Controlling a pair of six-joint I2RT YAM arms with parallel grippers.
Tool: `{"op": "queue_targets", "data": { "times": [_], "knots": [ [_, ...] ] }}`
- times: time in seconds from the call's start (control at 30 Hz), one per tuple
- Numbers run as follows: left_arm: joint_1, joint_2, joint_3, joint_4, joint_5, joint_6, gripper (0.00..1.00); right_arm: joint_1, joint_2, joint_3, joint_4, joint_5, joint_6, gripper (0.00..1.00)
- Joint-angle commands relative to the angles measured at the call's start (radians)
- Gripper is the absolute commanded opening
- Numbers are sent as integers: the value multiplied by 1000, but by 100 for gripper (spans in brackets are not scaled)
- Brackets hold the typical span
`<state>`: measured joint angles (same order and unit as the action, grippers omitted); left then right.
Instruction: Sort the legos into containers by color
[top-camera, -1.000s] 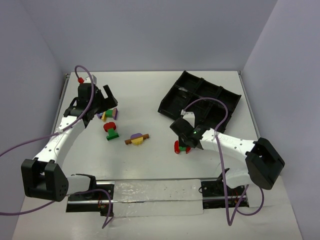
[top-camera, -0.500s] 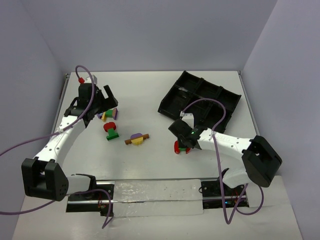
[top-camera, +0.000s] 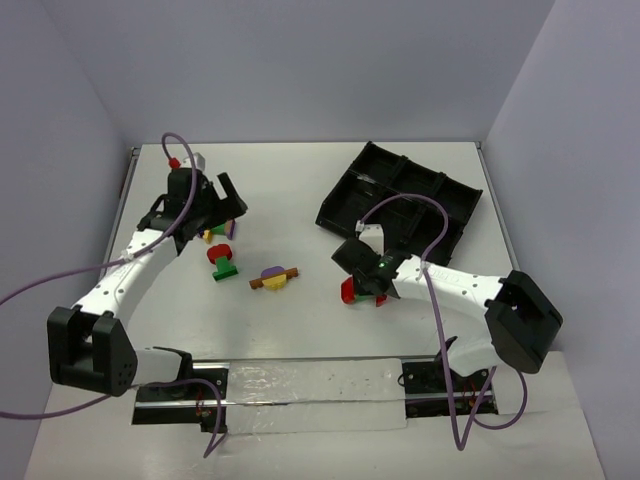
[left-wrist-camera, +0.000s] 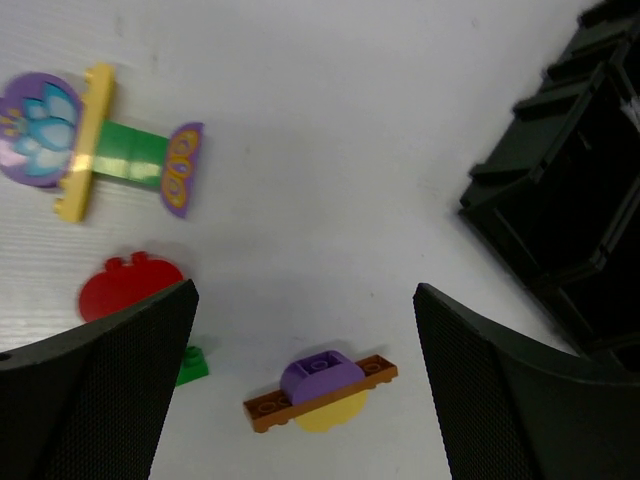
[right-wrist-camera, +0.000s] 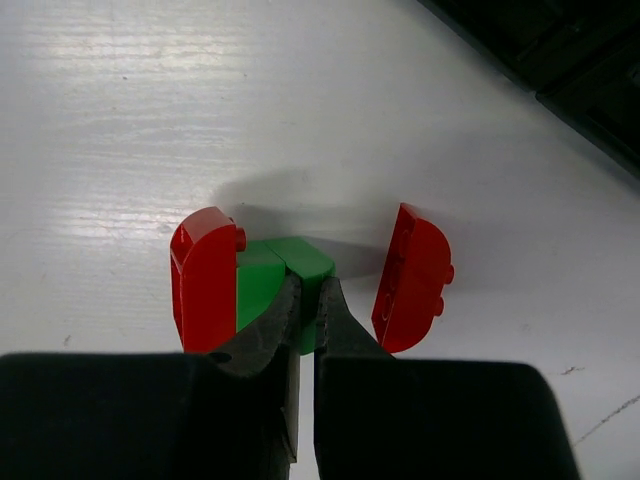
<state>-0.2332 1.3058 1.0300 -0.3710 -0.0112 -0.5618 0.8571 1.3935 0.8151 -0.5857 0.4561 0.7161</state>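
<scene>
the red-and-green legos (right-wrist-camera: 235, 285) are found on the tabletop (top-camera: 300, 190) short of the black tray (top-camera: 400, 175) and are touched by the right gripper (right-wrist-camera: 308, 287), closed tight with nothing clearly pinched, so they could be nudged away rather than lifted.

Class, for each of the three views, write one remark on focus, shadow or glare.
Top external: even, soft light, no hard shadows. Left wrist: the bricks are blurred; the tray goes nearly black inside. Right wrist: the right tool is soft-edged, the red bricks crisp, a soft shadow behind them, sheen on the table.
</scene>
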Motion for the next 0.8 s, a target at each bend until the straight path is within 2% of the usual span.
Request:
{"op": "queue_targets", "data": {
  "times": [0.0, 0.17, 0.43, 0.53, 0.67, 0.77],
  "knots": [
    [-94, 76, -37, 72, 91, -85, 97, 11, 13, 98, -14, 46, -14, 0],
    [-219, 129, -72, 191, 230, -156, 96, 11, 78, 183, -1, 62, -52, 0],
    [-225, 133, -141, 322, 410, -254, 96, 12, 179, 324, 32, 46, -96, 0],
    [-225, 143, -180, 419, 514, -289, 96, 12, 193, 352, 41, 27, -104, 0],
    [-224, 202, -228, 543, 583, -310, 89, 11, 173, 361, 60, 8, -112, 0],
    [-225, 237, -246, 610, 627, -340, 88, 11, 179, 368, 58, 13, -117, 0]
  ]
}}
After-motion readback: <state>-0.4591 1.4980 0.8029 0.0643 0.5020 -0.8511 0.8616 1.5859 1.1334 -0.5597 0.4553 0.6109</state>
